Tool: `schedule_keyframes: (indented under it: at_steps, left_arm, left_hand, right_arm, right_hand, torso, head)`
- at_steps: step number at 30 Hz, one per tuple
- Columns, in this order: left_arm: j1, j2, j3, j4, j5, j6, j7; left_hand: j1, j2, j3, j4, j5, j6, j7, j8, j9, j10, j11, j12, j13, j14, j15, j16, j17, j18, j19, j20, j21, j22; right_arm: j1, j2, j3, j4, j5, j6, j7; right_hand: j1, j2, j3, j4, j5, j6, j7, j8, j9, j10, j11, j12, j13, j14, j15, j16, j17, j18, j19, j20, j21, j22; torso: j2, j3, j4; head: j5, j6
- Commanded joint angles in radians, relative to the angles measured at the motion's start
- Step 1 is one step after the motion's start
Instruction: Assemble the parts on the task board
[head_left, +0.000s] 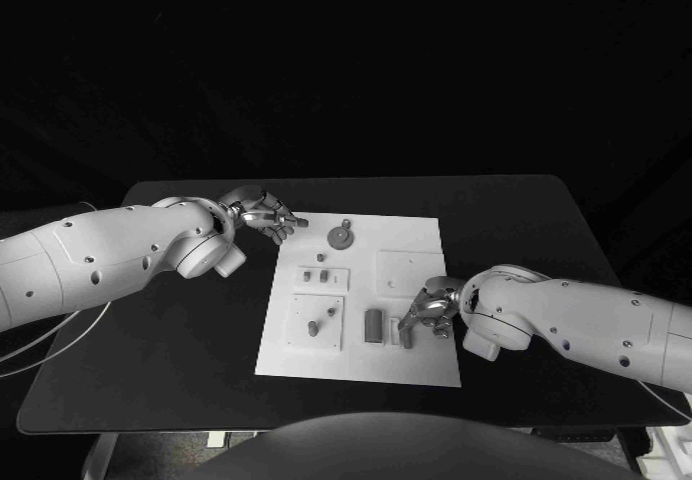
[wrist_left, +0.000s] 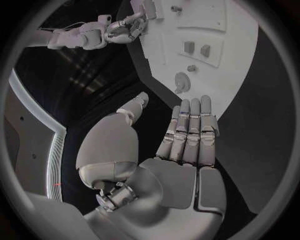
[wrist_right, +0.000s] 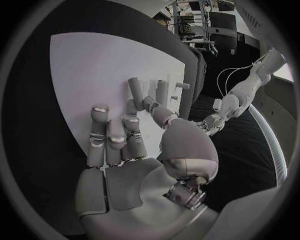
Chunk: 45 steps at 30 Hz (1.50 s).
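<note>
The white task board (head_left: 411, 355) lies in the middle of the black table. Grey parts sit on it: a round disc with a stem (head_left: 340, 236) (wrist_left: 182, 81) near the far edge, two small blocks (head_left: 317, 275) (wrist_left: 196, 48), and two upright bars (head_left: 375, 325) (wrist_right: 134, 90) toward the near right. My left hand (head_left: 264, 215) (wrist_left: 181, 145) hovers at the board's far left corner, fingers straight, holding nothing. My right hand (head_left: 430, 308) (wrist_right: 119, 150) is over the board beside the upright bars, fingers curled, with one of the bars gripped between thumb and finger.
A square raised plate (head_left: 317, 322) with two small pieces sits on the board's near left. Another square plate (head_left: 410, 268) lies at the board's far right. Black table (head_left: 173, 340) extends on both sides of the board.
</note>
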Motion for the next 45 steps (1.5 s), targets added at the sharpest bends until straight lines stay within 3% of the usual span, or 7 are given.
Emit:
schedule_keyframes:
  at_steps: [1, 5, 11, 21, 27, 45]
  left_arm:
    - [0.001, 0.001, 0.001, 0.002, -0.001, 0.013, 0.003]
    - [0.001, 0.0, 0.0, 0.001, -0.001, 0.013, 0.003]
    - [0.001, 0.0, 0.0, 0.001, -0.002, 0.013, 0.003]
    - [0.001, -0.001, 0.0, 0.001, -0.002, 0.014, 0.002]
    - [0.001, -0.001, 0.0, 0.001, -0.002, 0.014, 0.001]
    - [0.001, 0.001, 0.0, 0.001, -0.002, 0.016, 0.0]
  left_hand:
    - [-0.005, 0.008, -0.008, 0.0, -0.003, -0.003, -0.004, 0.007, -0.001, 0.0, -0.004, -0.006, 0.001, 0.003, 0.0, -0.003, 0.001, 0.016, -0.003, 0.003, -0.003, 0.002]
    - [-0.005, 0.008, -0.008, 0.0, -0.003, -0.003, -0.004, 0.007, -0.001, 0.0, -0.004, -0.006, 0.001, 0.003, 0.0, -0.003, 0.001, 0.016, -0.003, 0.003, -0.003, 0.002]
    - [-0.005, 0.008, -0.008, 0.0, -0.003, -0.003, -0.004, 0.007, -0.001, 0.0, -0.004, -0.006, 0.001, 0.003, 0.0, -0.003, 0.001, 0.016, -0.003, 0.003, -0.004, 0.002]
    - [-0.005, 0.008, -0.009, 0.0, -0.003, -0.003, -0.004, 0.007, -0.001, 0.0, -0.004, -0.006, 0.001, 0.003, 0.0, -0.004, 0.001, 0.016, -0.003, 0.003, -0.004, 0.002]
    - [-0.005, 0.008, -0.009, 0.0, -0.003, -0.003, -0.004, 0.007, -0.001, 0.0, -0.004, -0.006, 0.001, 0.003, 0.0, -0.004, 0.001, 0.016, -0.003, 0.003, -0.004, 0.002]
    - [-0.006, 0.007, -0.01, 0.001, -0.003, -0.003, -0.004, 0.007, -0.002, 0.0, -0.004, -0.006, 0.001, 0.003, 0.0, -0.004, 0.001, 0.017, -0.002, 0.003, -0.004, 0.002]
  right_arm:
    - [-0.001, -0.003, 0.0, -0.007, 0.035, 0.045, 0.001]
    - [-0.001, -0.008, 0.003, 0.002, 0.045, 0.048, 0.005]
    - [0.0, -0.014, 0.032, 0.015, 0.045, 0.033, 0.006]
    - [0.0, -0.02, 0.053, 0.023, 0.024, 0.02, -0.005]
    - [0.002, -0.012, 0.054, 0.016, 0.028, 0.037, -0.022]
    - [0.002, 0.009, 0.048, 0.009, 0.064, 0.013, -0.071]
  right_hand:
    - [0.022, 0.008, -0.005, -0.001, 0.003, 0.001, -0.003, 0.004, 0.001, 0.004, -0.001, -0.004, 0.002, -0.001, -0.003, -0.004, -0.002, 0.026, -0.003, 0.0, -0.005, 0.018]
    - [0.024, 0.008, -0.006, -0.001, 0.003, 0.0, -0.003, 0.004, 0.001, 0.004, -0.001, -0.005, 0.002, -0.002, -0.003, -0.005, -0.002, 0.026, -0.003, 0.0, -0.006, 0.018]
    - [0.024, 0.007, -0.007, 0.0, 0.003, 0.0, -0.003, 0.004, 0.001, 0.004, -0.001, -0.005, 0.002, -0.001, -0.003, -0.005, -0.001, 0.026, -0.004, 0.001, -0.005, 0.018]
    - [0.023, 0.006, -0.01, 0.001, 0.003, 0.001, -0.002, 0.004, 0.001, 0.004, 0.0, -0.005, 0.003, 0.0, -0.003, -0.004, 0.003, 0.026, -0.003, 0.001, -0.005, 0.018]
    - [0.021, 0.004, -0.012, 0.002, 0.003, 0.001, -0.002, 0.004, 0.001, 0.004, 0.0, -0.005, 0.003, 0.0, -0.003, -0.004, 0.002, 0.026, -0.003, 0.002, -0.005, 0.018]
    - [0.013, 0.003, -0.017, 0.004, 0.003, 0.0, -0.002, 0.005, -0.001, 0.004, 0.0, -0.006, 0.004, 0.002, -0.003, -0.004, 0.006, 0.026, -0.002, 0.003, -0.005, 0.017]
  torso:
    - [0.0, 0.0003, -0.0001]
    - [0.0, -0.0002, -0.0006]
    - [0.0, 0.0004, -0.0006]
    - [0.0, -0.0002, -0.0006]
    - [0.0, -0.0007, 0.0001]
    - [0.0, -0.0005, -0.0004]
  head:
    - [0.0, 0.0]
    - [0.001, 0.0]
    - [0.002, 0.0]
    - [0.0, 0.0]
    - [0.001, 0.0]
    - [0.001, 0.0]
